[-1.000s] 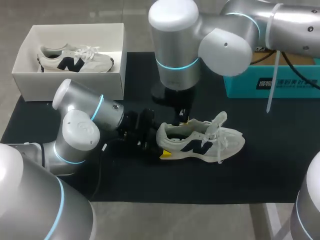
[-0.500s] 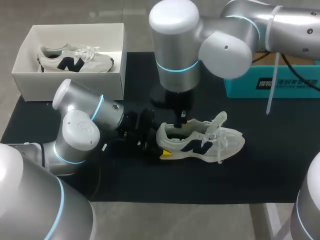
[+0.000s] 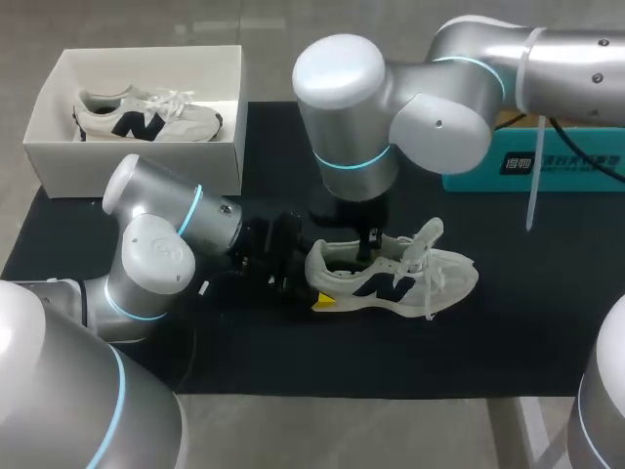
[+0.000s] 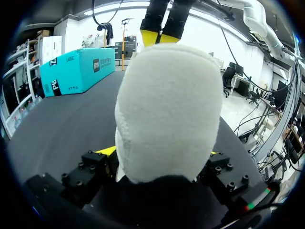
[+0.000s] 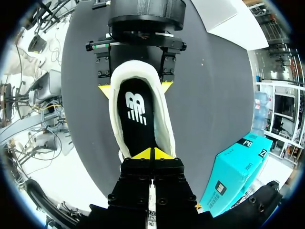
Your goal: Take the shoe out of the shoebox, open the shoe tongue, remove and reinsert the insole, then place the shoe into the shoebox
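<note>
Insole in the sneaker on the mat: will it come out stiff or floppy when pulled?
Probably floppy: the insole looks thin and flat, lying snug within the sneaker walls, so it may bend and drag on them. Likely light, being so thin. The sneaker should not slide along, since the left gripper clamps its heel from both sides.

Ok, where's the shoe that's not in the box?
In the head view, the shoe lies mid-table on the black mat, heel held by the left gripper, right gripper over its opening.
</note>
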Controlling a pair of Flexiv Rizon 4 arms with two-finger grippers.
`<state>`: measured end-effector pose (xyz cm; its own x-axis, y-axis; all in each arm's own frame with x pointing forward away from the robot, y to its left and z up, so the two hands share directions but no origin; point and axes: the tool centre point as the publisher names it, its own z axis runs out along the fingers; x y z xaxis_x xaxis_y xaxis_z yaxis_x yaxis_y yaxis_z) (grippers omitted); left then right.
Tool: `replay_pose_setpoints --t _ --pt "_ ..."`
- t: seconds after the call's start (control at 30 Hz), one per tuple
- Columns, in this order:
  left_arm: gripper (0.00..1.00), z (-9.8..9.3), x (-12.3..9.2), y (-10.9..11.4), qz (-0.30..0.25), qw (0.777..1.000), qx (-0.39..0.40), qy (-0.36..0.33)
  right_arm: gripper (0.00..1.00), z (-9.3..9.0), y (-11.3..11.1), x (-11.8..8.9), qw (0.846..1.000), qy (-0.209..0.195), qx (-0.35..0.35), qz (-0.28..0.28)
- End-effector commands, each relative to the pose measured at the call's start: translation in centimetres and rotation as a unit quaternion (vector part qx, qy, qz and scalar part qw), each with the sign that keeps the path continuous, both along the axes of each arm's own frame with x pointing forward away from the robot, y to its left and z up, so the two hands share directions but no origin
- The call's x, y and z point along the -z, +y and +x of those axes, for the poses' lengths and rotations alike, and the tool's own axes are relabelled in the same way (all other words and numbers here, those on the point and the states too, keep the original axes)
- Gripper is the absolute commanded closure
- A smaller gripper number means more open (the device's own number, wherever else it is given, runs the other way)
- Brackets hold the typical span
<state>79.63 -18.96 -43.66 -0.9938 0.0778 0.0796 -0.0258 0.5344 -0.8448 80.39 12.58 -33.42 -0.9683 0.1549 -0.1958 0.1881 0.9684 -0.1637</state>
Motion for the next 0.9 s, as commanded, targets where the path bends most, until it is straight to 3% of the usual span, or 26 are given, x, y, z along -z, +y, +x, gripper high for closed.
replay_pose_setpoints --t 0.03,0.3,0.5,0.9 --pt "1.0 0.1 0.2 0.0 -0.001 1.0 0.001 0.0 1.0 0.4 -0.1 0.8 1.0 -0.003 -0.004 -0.009" --pt "1.0 0.1 0.2 0.0 -0.001 1.0 0.001 0.0 1.0 -1.0 -1.4 3.3 0.999 0.034 0.01 -0.014" --pt "1.0 0.1 0.2 0.0 -0.001 1.0 0.001 0.0 1.0 -2.1 -1.5 3.5 0.999 0.042 0.016 -0.005" --pt "1.0 0.1 0.2 0.0 -0.001 1.0 0.001 0.0 1.0 0.7 -1.4 5.4 0.999 0.033 0.03 0.007"
